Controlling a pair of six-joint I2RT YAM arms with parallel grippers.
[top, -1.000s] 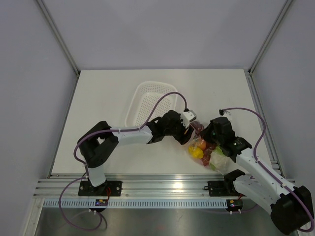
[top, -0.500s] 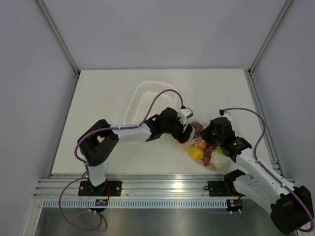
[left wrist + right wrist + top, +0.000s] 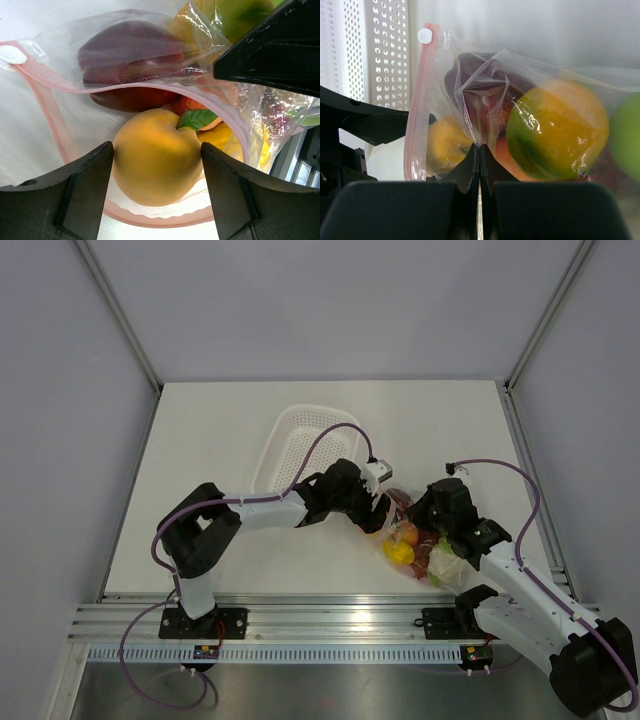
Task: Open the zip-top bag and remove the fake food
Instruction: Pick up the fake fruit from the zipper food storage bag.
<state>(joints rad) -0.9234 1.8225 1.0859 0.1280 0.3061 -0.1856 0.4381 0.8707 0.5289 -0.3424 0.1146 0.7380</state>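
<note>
At the upper middle of the overhead view a white basket (image 3: 300, 445) sits on the table (image 3: 200, 430). Just to its lower right lies the zip-top bag (image 3: 418, 545), lumpy with fake food (image 3: 402, 552), between the two arms.

The left gripper (image 3: 156, 150) points into the bag's mouth, where the pink zip strip (image 3: 45, 100) curls open in a loop. Its fingers (image 3: 80, 195) are released and spread wide on either side of a yellow-orange fruit (image 3: 155, 165). I cannot tell whether they touch it. A dark red piece (image 3: 130, 55) lies behind, under the film.

Further right, the right gripper (image 3: 479, 150) is clenched on a fold of the bag's plastic, anchoring the far side.

To my eye the step in hand is taking the first fruit. The left fingers should go in past the fruit's widest part before closing, as it looks round and glossy and could squirt out. They should stay inside the strip so no film gets pinched. The right pinch should hold firm while the fruit is drawn out leftward.
</note>
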